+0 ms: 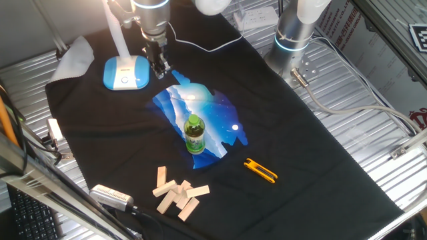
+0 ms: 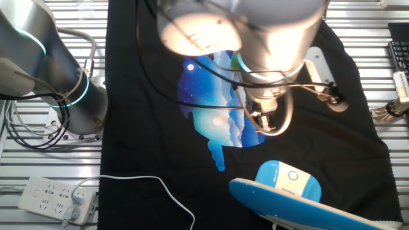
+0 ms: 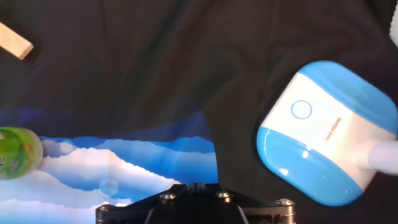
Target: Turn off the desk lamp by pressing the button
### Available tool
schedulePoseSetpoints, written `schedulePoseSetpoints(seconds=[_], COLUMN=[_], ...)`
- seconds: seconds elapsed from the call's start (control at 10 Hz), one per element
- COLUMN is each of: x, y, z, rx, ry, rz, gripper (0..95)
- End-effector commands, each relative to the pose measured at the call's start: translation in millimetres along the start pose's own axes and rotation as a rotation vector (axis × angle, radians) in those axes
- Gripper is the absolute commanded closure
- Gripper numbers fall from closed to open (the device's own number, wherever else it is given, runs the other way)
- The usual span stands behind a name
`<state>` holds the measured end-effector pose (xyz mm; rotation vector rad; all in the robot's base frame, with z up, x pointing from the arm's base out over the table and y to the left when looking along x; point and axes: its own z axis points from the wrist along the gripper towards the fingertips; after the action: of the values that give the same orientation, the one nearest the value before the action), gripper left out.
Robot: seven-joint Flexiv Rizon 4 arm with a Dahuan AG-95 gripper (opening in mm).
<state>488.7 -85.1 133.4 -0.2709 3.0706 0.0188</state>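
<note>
- Hovering beside the desk lamp point(image 1: 126, 72), the end effector point(image 1: 161, 69) hangs well above the black cloth point(image 1: 267, 127), near the lamp's base but apart from it.
- Finger state: closed, holding nothing.
- Lamp location: far corner of the table point(image 1: 373, 127), on the black cloth, next to the blue printed sheet point(image 1: 200, 120).
- Button point(image 3: 301, 110): a small ring marked on the white top panel, facing upward.
- Handling judgement: the base appears to be light, rigid, smooth plastic and may slide or tip under an off-centre push.
- Contact advice: no grasp is needed; press straight down on the ring with a fingertip.
- Avoid the slim neck point(image 1: 117, 33), which is likely the weakest part.
</note>
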Motion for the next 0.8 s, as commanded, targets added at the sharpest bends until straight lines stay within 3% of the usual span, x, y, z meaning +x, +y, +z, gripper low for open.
schedulePoseSetpoints(seconds=[0.1, 0.3, 0.4, 0.5, 0.6, 0.7, 0.8], x=[1.3, 1.3, 1.3, 1.3, 1.3, 1.3, 1.3], y=[0.2, 0.2, 0.2, 0.2, 0.2, 0.2, 0.2], z=[0.5, 0.5, 0.5, 0.5, 0.5, 0.5, 0.5], rx=[0.039, 0.079, 0.144, 0.153, 0.180, 0.155, 0.157], ry=[-0.012, 0.003, 0.039, 0.053, 0.047, 0.044, 0.043], rz=[0.129, 0.153, 0.146, 0.149, 0.134, 0.155, 0.155], gripper=[95.0, 95.0, 95.0, 95.0, 95.0, 95.0, 95.0])
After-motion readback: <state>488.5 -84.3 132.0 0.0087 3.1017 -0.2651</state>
